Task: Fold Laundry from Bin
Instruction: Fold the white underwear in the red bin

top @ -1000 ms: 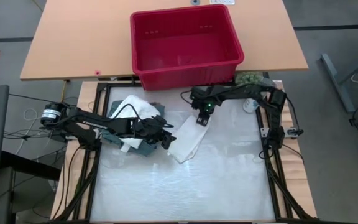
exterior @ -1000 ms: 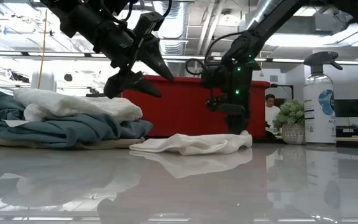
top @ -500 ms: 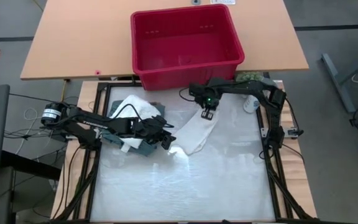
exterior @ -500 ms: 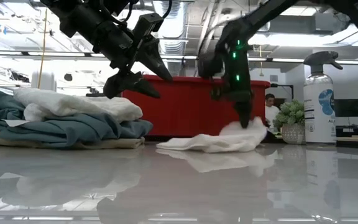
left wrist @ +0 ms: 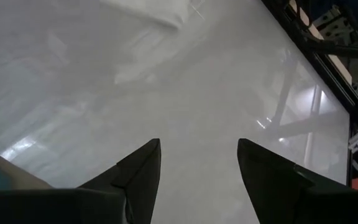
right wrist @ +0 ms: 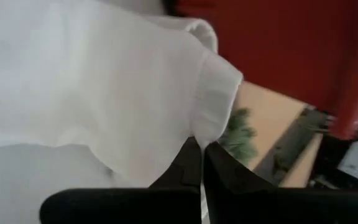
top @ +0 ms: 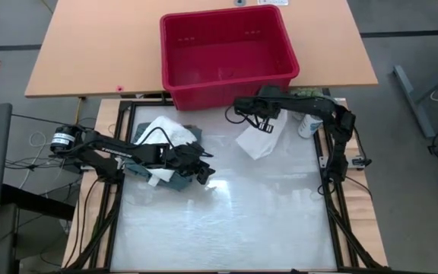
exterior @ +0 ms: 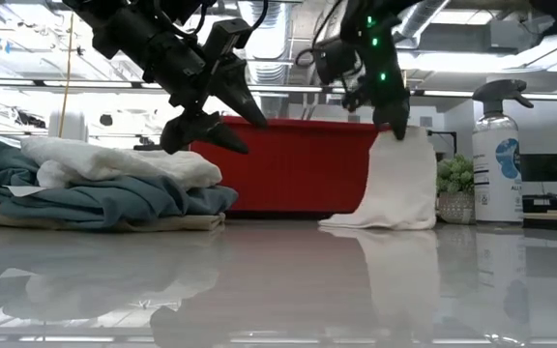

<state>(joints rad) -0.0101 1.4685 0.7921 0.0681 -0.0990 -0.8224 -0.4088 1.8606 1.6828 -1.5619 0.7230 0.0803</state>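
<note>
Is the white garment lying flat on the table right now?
No, the right gripper holds the white garment up by one edge; only its lower end touches the table.

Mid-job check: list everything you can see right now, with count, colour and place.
White garment: 1, white, hanging from the right gripper, lower edge on the table in front of the bin.
Folded pile: 1 stack, white on teal on beige, table's left side.
Bin: 1, red, on the wooden table behind the work surface.
Spray bottle: 1, white with dark trigger, far right.
Small plant: 1, green, beside the bottle.
Left gripper: jaws open, above the table by the pile.
Right gripper: jaws shut on the garment.
</note>
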